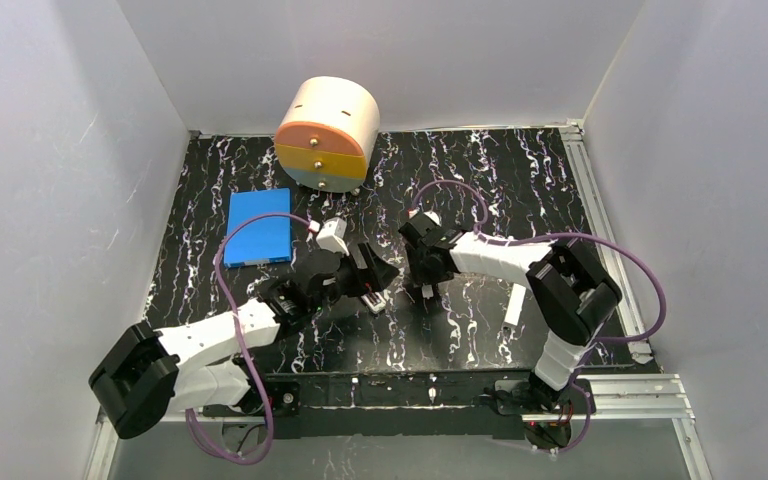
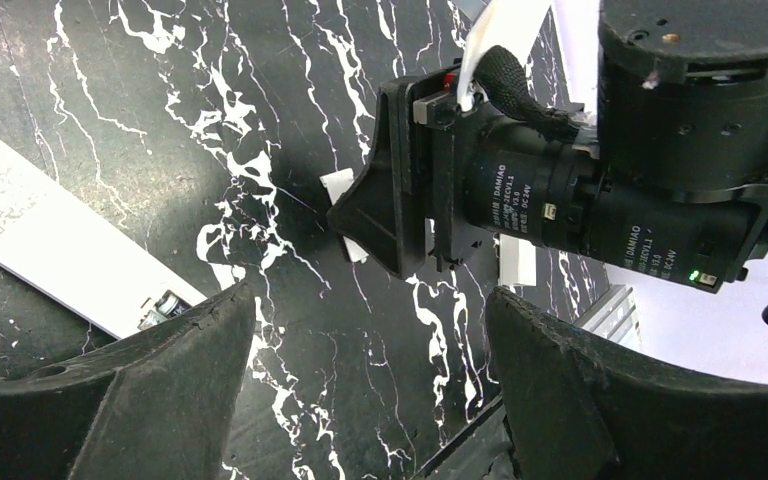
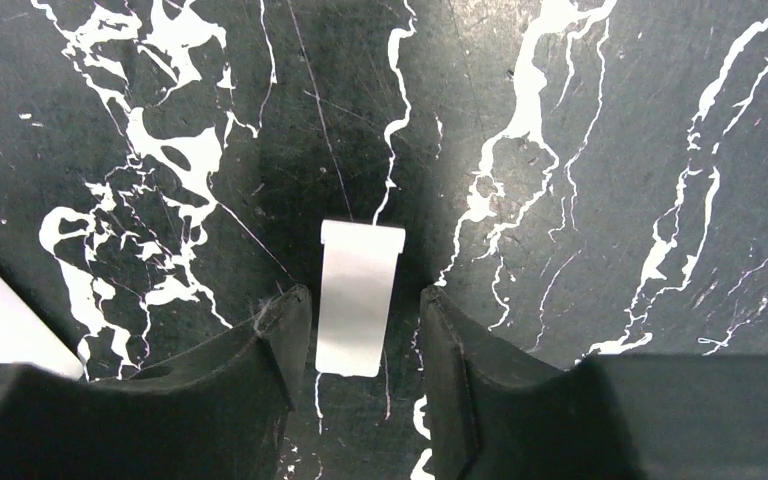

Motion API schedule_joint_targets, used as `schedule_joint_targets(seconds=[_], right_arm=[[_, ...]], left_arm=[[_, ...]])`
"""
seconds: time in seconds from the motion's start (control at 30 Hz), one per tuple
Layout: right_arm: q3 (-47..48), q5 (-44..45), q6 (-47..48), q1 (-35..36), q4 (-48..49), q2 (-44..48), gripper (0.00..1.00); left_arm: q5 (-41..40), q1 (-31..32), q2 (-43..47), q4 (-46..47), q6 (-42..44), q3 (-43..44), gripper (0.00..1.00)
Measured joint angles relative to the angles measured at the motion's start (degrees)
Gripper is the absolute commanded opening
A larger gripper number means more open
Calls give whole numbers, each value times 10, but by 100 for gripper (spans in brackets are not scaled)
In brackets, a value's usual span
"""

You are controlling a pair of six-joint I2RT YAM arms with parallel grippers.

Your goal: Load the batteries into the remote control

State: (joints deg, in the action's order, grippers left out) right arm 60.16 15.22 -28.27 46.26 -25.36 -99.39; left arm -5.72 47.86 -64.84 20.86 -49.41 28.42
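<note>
The right gripper [image 3: 362,305] hangs part open, holding nothing, its fingers astride the small white cover piece [image 3: 360,265]. The piece lies flat on the tabletop [image 3: 600,150], long axis 12 to 6 in the wrist view. The remote control [image 2: 60,250] lies label-up toward 8 o'clock, by the wide-open, empty left gripper [image 2: 370,295].

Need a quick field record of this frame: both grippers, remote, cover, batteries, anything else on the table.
left gripper: open, empty, above the table beside the remote control
right gripper: open, fingers straddling the small white cover
small white cover: flat on the table, off the remote
remote control: face down, label up, end by the left fingers looks open
batteries: not made out in any view
other: white bar on the right; blue pad and round drawer unit at the back
</note>
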Motion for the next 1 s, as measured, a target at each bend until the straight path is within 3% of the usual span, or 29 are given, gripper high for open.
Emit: schedule_joint_targets(seconds=[0.2,0.6,1.0], right_arm=[[7,2,-12,0,-4,-5,35],[-20,-2,-73,-6,12,24,34],[-43,-41,-149,-80,40,158,35]], left_arm=[[1,0,1,9,4,-5,82],[49,2,-68,46,-15,-11,74],[94,24,-185,123,-27,17,74]])
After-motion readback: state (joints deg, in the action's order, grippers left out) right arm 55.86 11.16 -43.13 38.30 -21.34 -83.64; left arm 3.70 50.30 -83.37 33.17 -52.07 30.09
